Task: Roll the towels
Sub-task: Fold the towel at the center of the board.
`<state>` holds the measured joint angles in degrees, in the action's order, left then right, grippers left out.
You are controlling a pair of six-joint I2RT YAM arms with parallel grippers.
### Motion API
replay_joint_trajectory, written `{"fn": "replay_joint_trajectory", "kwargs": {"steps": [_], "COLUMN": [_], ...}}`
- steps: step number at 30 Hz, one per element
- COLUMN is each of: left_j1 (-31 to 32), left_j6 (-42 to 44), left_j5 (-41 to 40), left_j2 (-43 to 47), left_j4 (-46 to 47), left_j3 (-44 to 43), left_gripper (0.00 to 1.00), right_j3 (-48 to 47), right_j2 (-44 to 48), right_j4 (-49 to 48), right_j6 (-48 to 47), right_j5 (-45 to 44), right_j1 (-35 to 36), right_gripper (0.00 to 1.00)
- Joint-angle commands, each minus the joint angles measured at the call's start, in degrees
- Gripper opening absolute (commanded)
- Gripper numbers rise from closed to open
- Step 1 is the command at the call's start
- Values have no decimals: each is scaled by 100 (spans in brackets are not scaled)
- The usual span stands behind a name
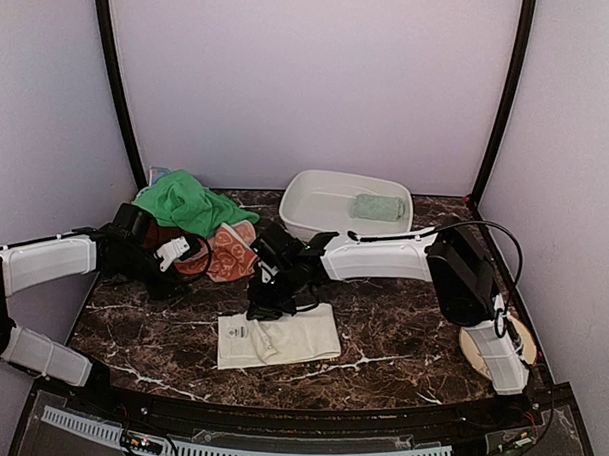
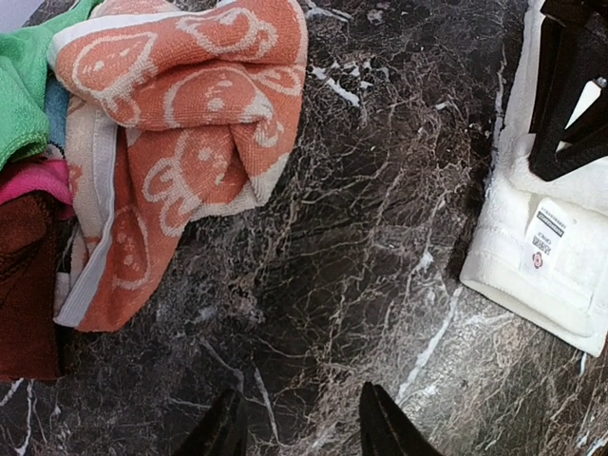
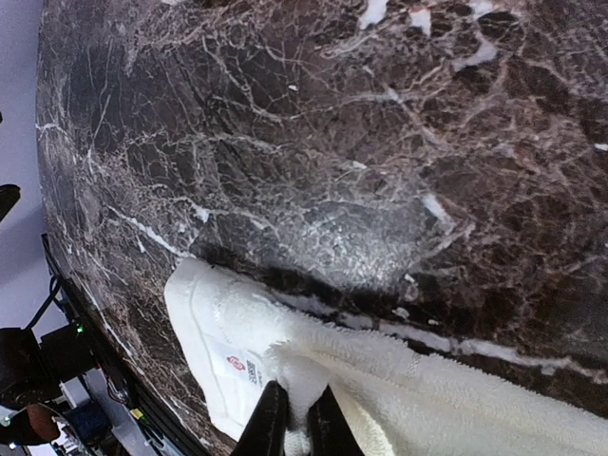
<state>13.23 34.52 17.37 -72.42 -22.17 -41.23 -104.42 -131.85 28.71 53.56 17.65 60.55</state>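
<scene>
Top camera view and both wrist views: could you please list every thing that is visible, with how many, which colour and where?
cream-white towel: one, cream-white with a label, lying at the front middle of the table
bright green towel: one, bright green, crumpled at the back left
orange towel: one, orange with a pale pattern, in front of the green one
sage-green towel: one, pale sage, inside the basin
dark red cloth: one, dark red, in the left pile
pink cloth: one, pink, in the left pile
basin: one, white, back middle
plate: one, cream, right edge, partly hidden
table: one, dark brown marble
left gripper: one, black, open over bare table
right gripper: one, black, closed on a fold of the cream-white towel
</scene>
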Motion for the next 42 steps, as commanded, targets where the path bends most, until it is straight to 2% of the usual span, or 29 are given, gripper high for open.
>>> {"fn": "replay_joint_trajectory", "kwargs": {"steps": [1, 7, 14, 21, 29, 31, 33, 37, 42], "left_j1": [-37, -38, -34, -38, -1, 7, 12, 9, 46], "left_j6": [89, 124, 106, -7, -34, -46, -80, -44, -158], "left_j5": [-2, 3, 13, 89, 45, 43, 39, 33, 285], "left_j2": [24, -12, -114, -364, -483, -528, -536, -474, -310], "left_j4": [-146, -149, -102, -85, 45, 68, 73, 0, -163], "left_j3": [-139, -152, -119, -49, 102, 107, 83, 23, -183], "left_gripper": [44, 44, 44, 44, 44, 45, 44, 44, 45], "right_j3": [-438, -514, -182, -528, -196, -232, -226, 128, 1084], "right_j2": [-114, -111, 284, -64, 10, -32, -86, 230, 983], "right_j4": [-397, -539, -694, -695, -1292, -1294, -1282, -1426, -1772], "right_j6": [138, 185, 212, 216, 583, 589, 587, 571, 547], "right_j5": [326, 399, 303, 531, 616, 658, 711, 668, 563], "right_j1": [74, 79, 109, 236, 223, 224, 221, 164, -178], "right_gripper": [6, 2, 3, 9, 13, 21, 24, 24, 24]}}
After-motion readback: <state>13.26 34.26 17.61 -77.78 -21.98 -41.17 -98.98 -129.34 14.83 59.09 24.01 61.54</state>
